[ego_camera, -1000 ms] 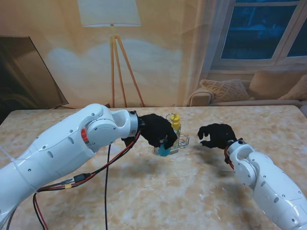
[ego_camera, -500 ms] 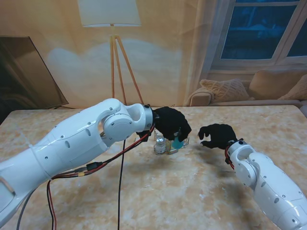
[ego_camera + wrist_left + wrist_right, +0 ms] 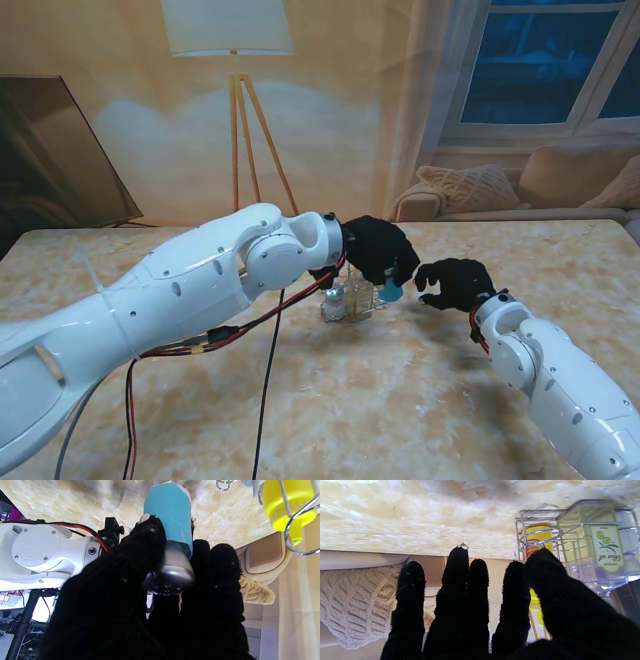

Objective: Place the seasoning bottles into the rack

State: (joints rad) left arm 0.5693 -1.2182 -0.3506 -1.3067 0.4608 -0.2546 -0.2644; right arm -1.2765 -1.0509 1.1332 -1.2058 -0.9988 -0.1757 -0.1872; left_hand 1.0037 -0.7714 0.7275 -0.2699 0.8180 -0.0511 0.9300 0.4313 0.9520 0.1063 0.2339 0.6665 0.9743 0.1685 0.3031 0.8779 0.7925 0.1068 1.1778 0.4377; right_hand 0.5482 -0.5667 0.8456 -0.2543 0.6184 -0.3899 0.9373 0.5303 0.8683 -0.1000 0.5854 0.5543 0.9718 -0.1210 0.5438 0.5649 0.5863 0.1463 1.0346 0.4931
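Since a second ago, the left hand (image 3: 378, 250) has swung rightward across the wire rack (image 3: 352, 300), carrying the teal-labelled shaker bottle (image 3: 390, 291) from the rack's near left corner to its right side. From the left wrist, gloved fingers (image 3: 150, 540) clamp that silver-capped bottle (image 3: 170, 530), held clear of the marble table (image 3: 400, 400). At three o'clock from the rack, the right hand (image 3: 455, 281) has not shifted; it hovers with fingers (image 3: 460, 580) loosely spread, holding nothing. Inside the rack stand a clear olive-oil bottle (image 3: 600, 542) and, toward twelve o'clock, a yellow squeeze bottle (image 3: 535, 540). Beyond the table stand a floor lamp (image 3: 235, 60) and sofa (image 3: 530, 190).
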